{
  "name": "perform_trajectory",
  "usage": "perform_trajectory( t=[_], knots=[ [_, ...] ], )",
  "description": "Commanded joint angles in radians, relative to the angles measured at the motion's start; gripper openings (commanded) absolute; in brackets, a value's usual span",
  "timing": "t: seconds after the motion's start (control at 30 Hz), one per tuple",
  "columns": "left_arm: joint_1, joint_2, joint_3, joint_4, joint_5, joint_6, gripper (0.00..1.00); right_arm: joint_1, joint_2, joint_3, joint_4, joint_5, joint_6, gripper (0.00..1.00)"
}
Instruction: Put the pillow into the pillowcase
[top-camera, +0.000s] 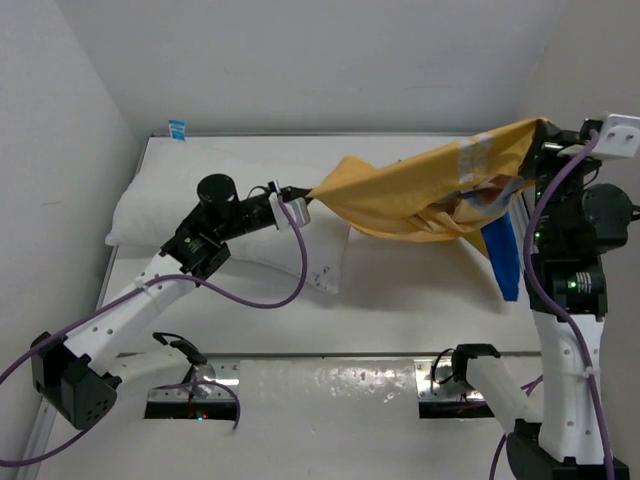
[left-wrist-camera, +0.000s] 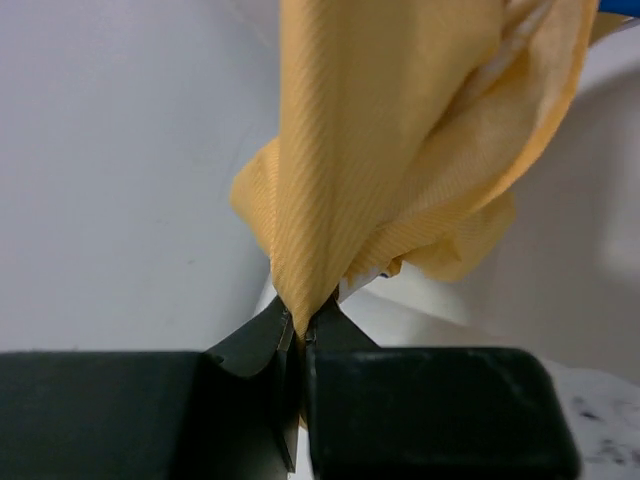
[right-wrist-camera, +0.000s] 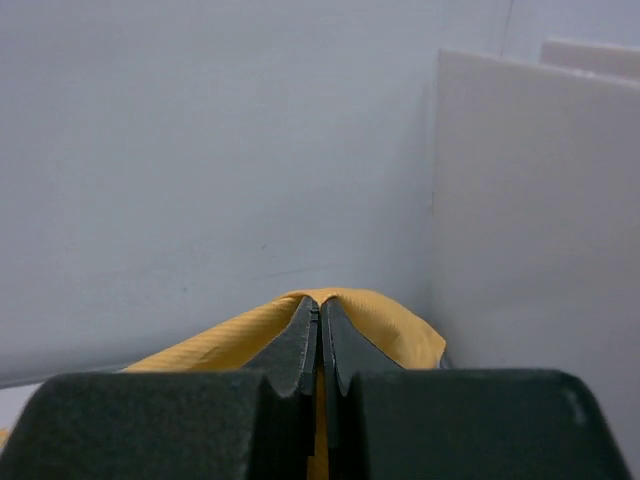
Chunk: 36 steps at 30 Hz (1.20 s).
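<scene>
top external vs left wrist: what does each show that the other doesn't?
Top only: pillow lying flat, right gripper holding the pillowcase's other end, fabric slung across mid-air. Left wrist only: close-up of fingers shut on a gathered orange fold. Both: left gripper clamped on the orange fabric.

The pillowcase (top-camera: 400, 190) and left arm (top-camera: 200, 245) hide part of the pillow (top-camera: 155, 195).

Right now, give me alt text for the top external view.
The orange-yellow pillowcase hangs stretched between the left hand, pinching one end, and the right hand, pinching the other. The white pillow lies below, at left.
</scene>
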Motion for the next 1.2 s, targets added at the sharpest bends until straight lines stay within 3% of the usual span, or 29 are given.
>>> perform_trajectory(
  t=[0.0, 0.1, 0.23, 0.27, 0.4, 0.47, 0.53, 0.57, 0.67, 0.7, 0.77, 0.8, 0.83, 0.9, 1.07, 1.17],
  knots=[
    [-0.025, -0.044, -0.037, -0.08, 0.076, -0.112, 0.0, -0.006, 0.019, 0.123, 0.047, 0.051, -0.098, 0.0],
    [-0.025, -0.038, -0.045, -0.079, 0.126, -0.122, 0.0, -0.006, 0.06, 0.184, 0.055, 0.019, -0.121, 0.0],
    [-0.023, -0.018, -0.06, -0.037, 0.216, -0.163, 0.0, -0.006, 0.24, 0.278, 0.036, -0.098, -0.055, 0.0],
    [-0.023, -0.014, -0.062, -0.034, 0.228, -0.177, 0.05, -0.006, 0.284, 0.302, 0.026, -0.128, -0.032, 0.0],
    [0.004, 0.0, -0.085, -0.085, 0.279, -0.209, 0.35, 0.06, 0.515, 0.48, -0.072, -0.245, 0.086, 0.0],
    [0.018, -0.009, -0.094, -0.13, 0.296, -0.209, 0.57, 0.124, 0.639, 0.52, -0.1, -0.248, 0.102, 0.0],
    [0.037, -0.023, -0.116, -0.164, 0.281, -0.207, 0.67, 0.166, 0.701, 0.53, -0.108, -0.239, 0.12, 0.0],
    [0.043, -0.03, -0.122, -0.178, 0.267, -0.201, 0.75, 0.209, 0.762, 0.528, -0.109, -0.216, 0.12, 0.04],
    [0.063, -0.049, -0.143, -0.18, 0.21, -0.213, 0.84, 0.264, 0.9, 0.53, -0.134, -0.208, 0.134, 0.36],
    [0.073, -0.049, -0.145, -0.177, 0.193, -0.226, 0.85, 0.269, 0.942, 0.539, -0.146, -0.208, 0.142, 0.57],
    [0.086, -0.052, -0.145, -0.159, 0.161, -0.252, 0.87, 0.269, 1.029, 0.621, -0.236, -0.236, 0.163, 0.72],
    [0.096, -0.052, -0.145, -0.155, 0.156, -0.258, 0.88, 0.27, 1.115, 0.664, -0.29, -0.241, 0.169, 0.87],
    [0.101, -0.055, -0.145, -0.149, 0.146, -0.263, 0.88, 0.269, 1.15, 0.757, -0.389, -0.245, 0.172, 0.91],
    [0.11, -0.053, -0.146, -0.148, 0.132, -0.263, 0.88, 0.273, 1.184, 0.792, -0.43, -0.245, 0.171, 0.99],
    [0.116, -0.04, -0.148, -0.146, 0.11, -0.247, 0.88, 0.274, 0.972, 0.466, -0.22, -0.224, 0.145, 0.99],
    [0.115, -0.04, -0.157, -0.122, 0.107, -0.247, 0.88, 0.267, 0.812, 0.266, -0.114, -0.21, 0.131, 0.91]
  ],
)
